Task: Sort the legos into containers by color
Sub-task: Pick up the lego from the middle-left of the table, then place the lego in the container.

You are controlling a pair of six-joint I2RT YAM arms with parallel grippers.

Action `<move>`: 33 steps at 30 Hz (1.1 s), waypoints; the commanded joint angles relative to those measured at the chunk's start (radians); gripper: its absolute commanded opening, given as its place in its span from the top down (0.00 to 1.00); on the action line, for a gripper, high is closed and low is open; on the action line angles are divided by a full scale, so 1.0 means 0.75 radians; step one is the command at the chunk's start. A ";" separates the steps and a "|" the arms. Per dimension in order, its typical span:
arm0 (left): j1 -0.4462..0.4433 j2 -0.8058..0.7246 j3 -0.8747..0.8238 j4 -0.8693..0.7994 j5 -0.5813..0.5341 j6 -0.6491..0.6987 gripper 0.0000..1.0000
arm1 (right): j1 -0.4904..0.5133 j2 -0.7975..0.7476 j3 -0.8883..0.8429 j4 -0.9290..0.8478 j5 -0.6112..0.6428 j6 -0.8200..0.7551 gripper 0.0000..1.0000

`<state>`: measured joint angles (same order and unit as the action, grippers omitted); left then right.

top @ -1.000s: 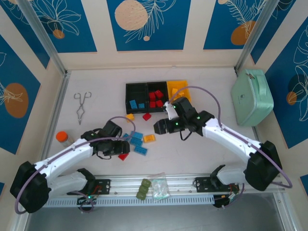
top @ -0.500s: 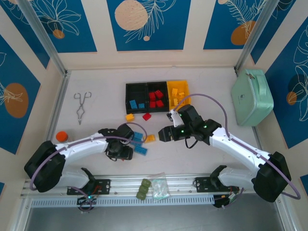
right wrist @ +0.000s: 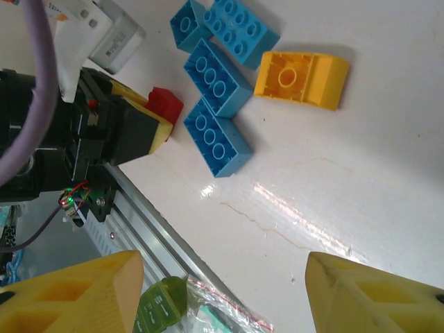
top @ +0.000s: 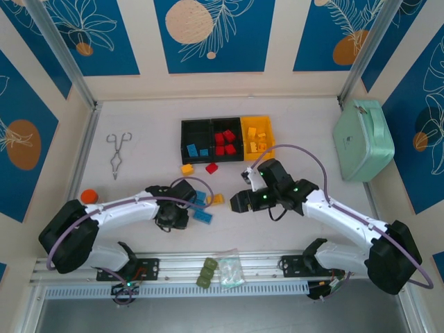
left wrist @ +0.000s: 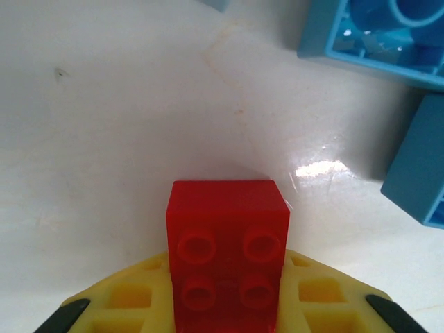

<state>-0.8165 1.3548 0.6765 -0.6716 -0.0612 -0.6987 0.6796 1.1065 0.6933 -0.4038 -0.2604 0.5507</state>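
On the table, the left hand grips a red lego.

Left gripper low, clamped on red lego; right gripper hovering, jaws apart.

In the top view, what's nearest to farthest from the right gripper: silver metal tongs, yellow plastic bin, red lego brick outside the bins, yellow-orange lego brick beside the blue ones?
From the right gripper:
1. yellow-orange lego brick, just left of it.
2. red lego brick, farther back.
3. yellow plastic bin, back row.
4. silver metal tongs, far left.
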 commanded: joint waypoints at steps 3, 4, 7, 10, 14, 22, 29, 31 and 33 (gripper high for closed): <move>-0.001 -0.068 0.118 -0.102 -0.104 0.030 0.87 | -0.016 -0.097 -0.028 0.005 -0.005 0.036 0.37; 0.003 -0.074 0.147 -0.119 -0.111 0.041 0.88 | -0.024 -0.109 -0.026 -0.005 0.012 0.041 0.37; 0.016 -0.071 0.245 -0.144 -0.121 0.087 0.88 | -0.071 -0.146 -0.029 -0.011 0.007 0.055 0.38; 0.043 -0.028 0.354 -0.134 -0.107 0.133 0.88 | -0.102 -0.169 -0.037 0.005 -0.002 0.075 0.38; 0.065 0.080 0.520 -0.098 -0.083 0.191 0.88 | -0.104 -0.173 -0.043 0.014 0.004 0.091 0.38; 0.084 0.364 0.844 -0.054 -0.023 0.268 0.88 | -0.114 -0.257 -0.100 0.026 0.073 0.144 0.38; 0.113 0.627 1.136 -0.052 0.032 0.302 0.88 | -0.161 -0.353 -0.151 -0.009 0.124 0.182 0.38; 0.123 0.703 1.226 -0.049 0.044 0.307 0.88 | -0.173 -0.379 -0.163 -0.024 0.137 0.194 0.38; 0.133 0.789 1.331 -0.064 0.056 0.311 0.88 | -0.184 -0.407 -0.178 -0.042 0.148 0.206 0.38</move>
<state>-0.7349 1.8847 1.5894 -0.7113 -0.0521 -0.4908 0.5526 0.8330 0.5781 -0.3996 -0.1692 0.6792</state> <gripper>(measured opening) 0.265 0.616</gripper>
